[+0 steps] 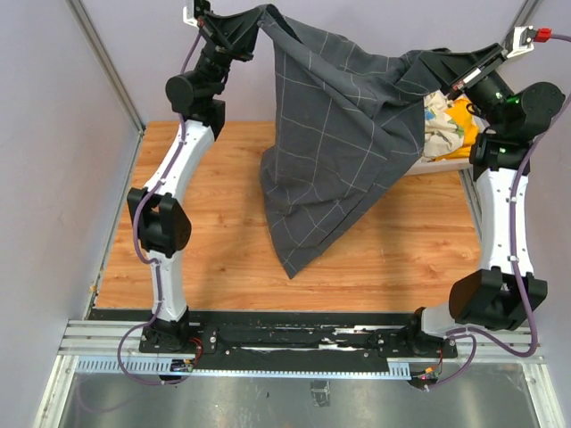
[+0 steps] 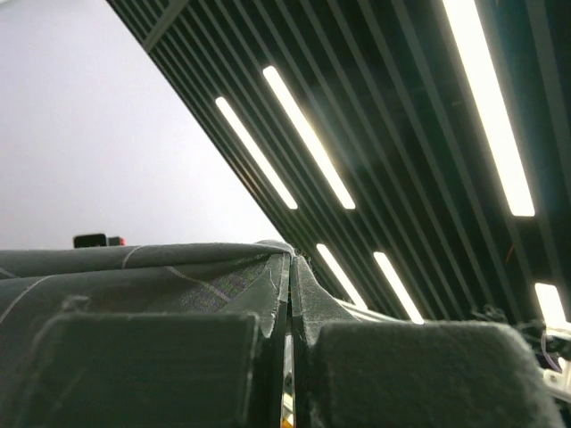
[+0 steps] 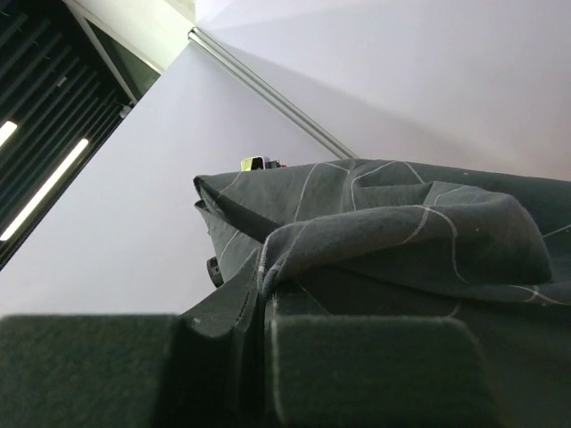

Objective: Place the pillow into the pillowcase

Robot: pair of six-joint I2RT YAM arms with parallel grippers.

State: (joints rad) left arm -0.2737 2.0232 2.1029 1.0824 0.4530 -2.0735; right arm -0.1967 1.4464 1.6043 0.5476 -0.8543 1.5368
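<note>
Two pinches: the left gripper (image 2: 287, 330) and the right gripper (image 3: 259, 330) each squeeze tight on an upper edge of the pillowcase (image 1: 330, 152), a soft charcoal windowpane weave hanging creased above the wooden table (image 1: 178, 267). The pillow is nowhere visible; whether it sits inside I cannot tell.

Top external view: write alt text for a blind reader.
Two robot arms hold a dark grey checked pillowcase up over a wooden table, the left gripper and the right gripper each shut on its top edge, the fabric hanging to a point. Yellow and patterned cloths lie at the right.
</note>
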